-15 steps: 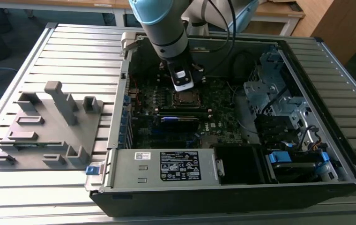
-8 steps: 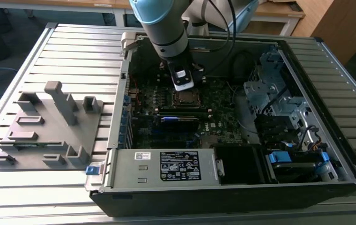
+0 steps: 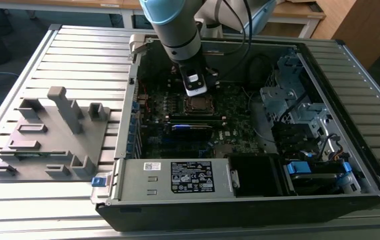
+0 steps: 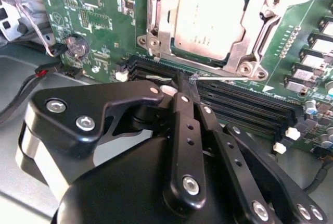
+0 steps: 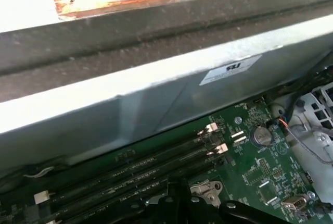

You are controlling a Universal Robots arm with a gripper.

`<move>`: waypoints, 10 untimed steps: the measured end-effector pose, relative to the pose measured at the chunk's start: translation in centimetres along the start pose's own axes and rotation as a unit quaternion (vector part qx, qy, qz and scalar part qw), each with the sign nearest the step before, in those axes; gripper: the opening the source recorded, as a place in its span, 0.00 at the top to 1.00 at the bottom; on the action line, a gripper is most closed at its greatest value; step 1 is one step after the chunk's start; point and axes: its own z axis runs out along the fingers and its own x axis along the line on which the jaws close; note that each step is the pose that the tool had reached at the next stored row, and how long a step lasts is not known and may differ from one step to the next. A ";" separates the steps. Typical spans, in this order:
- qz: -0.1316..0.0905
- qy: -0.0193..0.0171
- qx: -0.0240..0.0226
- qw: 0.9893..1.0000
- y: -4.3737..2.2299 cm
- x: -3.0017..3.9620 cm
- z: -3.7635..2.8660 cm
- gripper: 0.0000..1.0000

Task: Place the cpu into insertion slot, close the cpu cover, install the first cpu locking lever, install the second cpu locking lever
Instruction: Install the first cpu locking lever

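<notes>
Slatted grey metal bench (image 3: 76, 50) with a big black open computer case (image 3: 243, 210) lying on it, that's the setup, plus a grey plastic fixture block (image 3: 50, 140) off to the exterior view's left. The arm's black gripper (image 4: 183, 89) hangs down into the case with its fingers pinched together to a narrow tip, and I see nothing between them, though a thin wire lever (image 4: 218, 77) ends right at that tip, so whether it's actually nipping the lever I can't tell. My guess is it's held that tight so it can work a skinny lever next to the long black memory slots (image 4: 244, 104) without bumping them. Just beyond the tip sits the small square cpu (image 4: 210, 21) with its dull silver-grey top, lying flat in the dark metal-rimmed insertion slot (image 4: 179, 56) on the dark green motherboard (image 4: 99, 21). The thin silver-grey cpu cover (image 4: 247, 39) frame looks folded down around it, the chip showing through the window. Looks clean, flat and square to the socket.
</notes>
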 end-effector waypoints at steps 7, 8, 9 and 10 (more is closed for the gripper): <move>0.013 -0.007 0.007 1.000 0.17 0.11 0.19 0.90; 0.014 -0.008 0.008 1.000 0.23 0.14 0.22 0.90; 0.015 -0.009 0.008 1.000 0.31 0.18 0.26 0.90; 0.016 -0.009 0.009 1.000 0.40 0.23 0.31 0.90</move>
